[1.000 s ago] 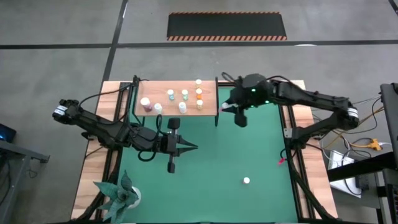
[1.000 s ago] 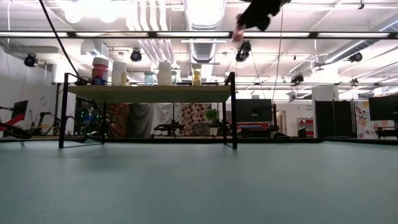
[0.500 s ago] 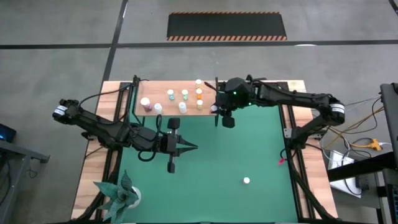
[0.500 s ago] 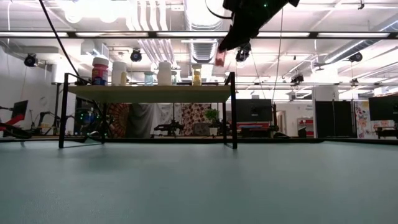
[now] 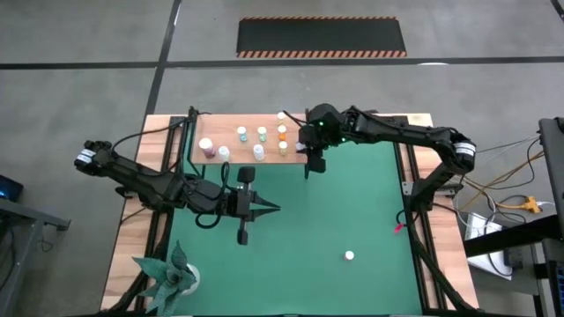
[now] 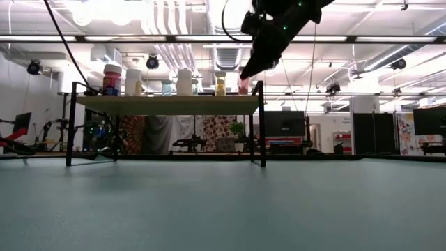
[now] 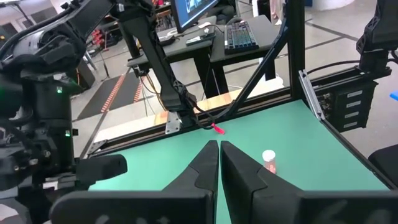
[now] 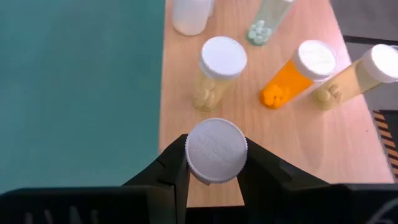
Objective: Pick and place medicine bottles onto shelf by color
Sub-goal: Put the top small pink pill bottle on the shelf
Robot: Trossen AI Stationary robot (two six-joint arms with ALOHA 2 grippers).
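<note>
The shelf (image 5: 249, 139) is a light-wood board on thin black posts at the table's far side, seen from the side in the low view (image 6: 167, 103). Several white-capped bottles stand on it, among them an orange one (image 8: 295, 74) and a pale yellow one (image 8: 217, 68). My right gripper (image 5: 310, 154) (image 8: 217, 155) is over the shelf's right end, shut on a pink bottle (image 6: 244, 85). Another pink bottle (image 5: 350, 256) (image 7: 268, 159) stands on the green mat. My left gripper (image 5: 264, 209) (image 7: 219, 162) waits shut above the mat's middle. My right gripper pinches the pink bottle between its two fingers (image 8: 176, 168), just below the white cap (image 8: 217, 151). The fingers come from above, pointing down. The bottle hangs upright at the shelf's right end; whether its base touches the board I cannot tell.
A black corner post (image 6: 261, 122) stands right beside the held bottle. A green paper plant (image 5: 172, 275) sits at the table's near left corner. The mat (image 5: 352, 202) is bare between the shelf and the lone bottle. Wooden strips and black rails border the table.
My right gripper has carried the pink bottle toward the table's left and down, from beside the shelf to just over its right end. It has stayed shut on the bottle.
</note>
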